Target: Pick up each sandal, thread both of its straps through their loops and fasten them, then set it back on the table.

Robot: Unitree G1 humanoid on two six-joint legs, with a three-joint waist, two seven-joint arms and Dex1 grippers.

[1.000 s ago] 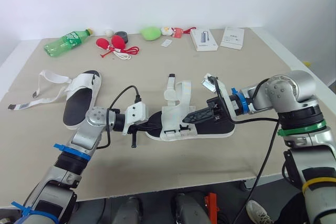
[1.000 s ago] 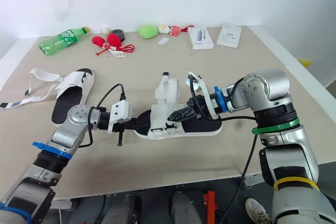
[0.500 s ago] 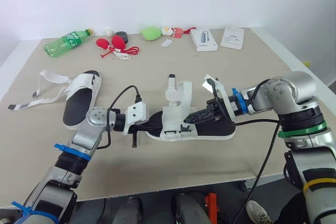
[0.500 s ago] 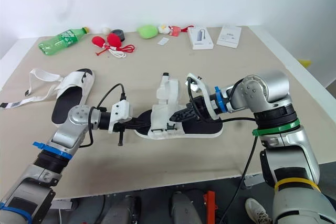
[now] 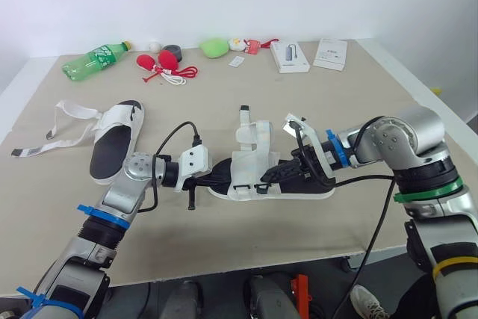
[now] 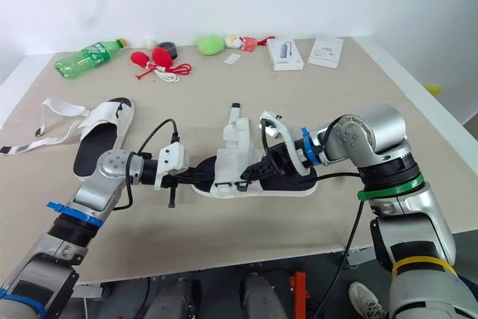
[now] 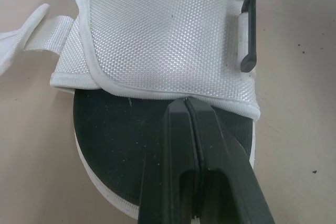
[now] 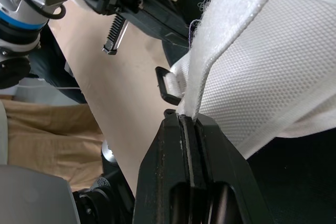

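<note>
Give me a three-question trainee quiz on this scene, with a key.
1. True or false: the right gripper is shut on a white strap of the middle sandal.
2. Where is the other sandal? A) on the robot's left, straps unfastened; B) on top of the middle sandal; C) upside down on the robot's right.
3. Fill in: the left gripper, fingers together, rests on the middle sandal's black ____.
Key: 1 true; 2 A; 3 sole.

Silver arms (image 5: 414, 136), blue bands (image 5: 97, 214), black cables (image 5: 384, 218).
</note>
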